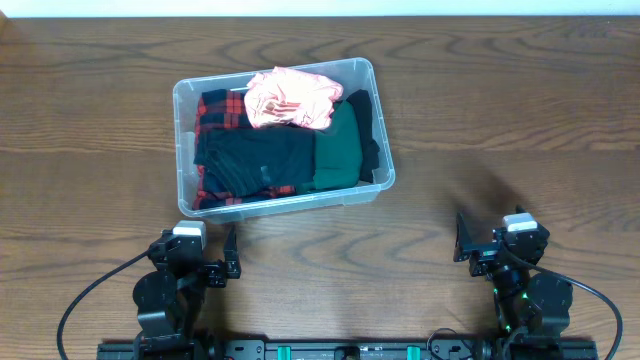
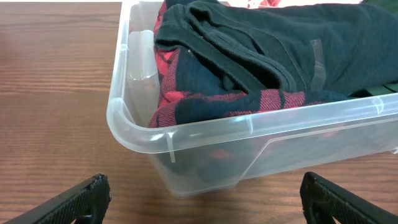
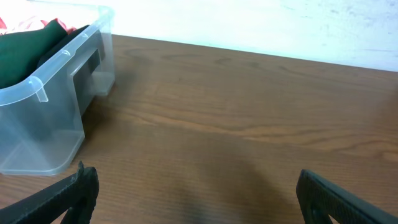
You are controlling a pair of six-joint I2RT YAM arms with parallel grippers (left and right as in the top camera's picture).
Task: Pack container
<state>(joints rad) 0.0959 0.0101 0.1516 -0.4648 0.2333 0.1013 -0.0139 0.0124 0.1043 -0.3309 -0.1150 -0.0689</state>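
The clear plastic container (image 1: 186, 105) stands on the table at centre left. It holds folded clothes: a red and black plaid piece (image 1: 212, 108), a black garment (image 1: 255, 158), a green garment (image 1: 338, 150) and a pink one (image 1: 290, 98) on top at the back. In the left wrist view the container's near corner (image 2: 140, 140) lies just ahead of my open, empty left gripper (image 2: 202, 196). In the right wrist view the container's end (image 3: 56, 118) is at the left, apart from my open, empty right gripper (image 3: 196, 193). Both grippers (image 1: 232, 255) (image 1: 462, 240) sit near the front edge.
The wooden table (image 1: 500, 120) stretches bare to the right of the container. A white wall (image 3: 261, 25) lies beyond the table's far edge. Black cables (image 1: 85, 295) run from the grippers' wrists toward the front.
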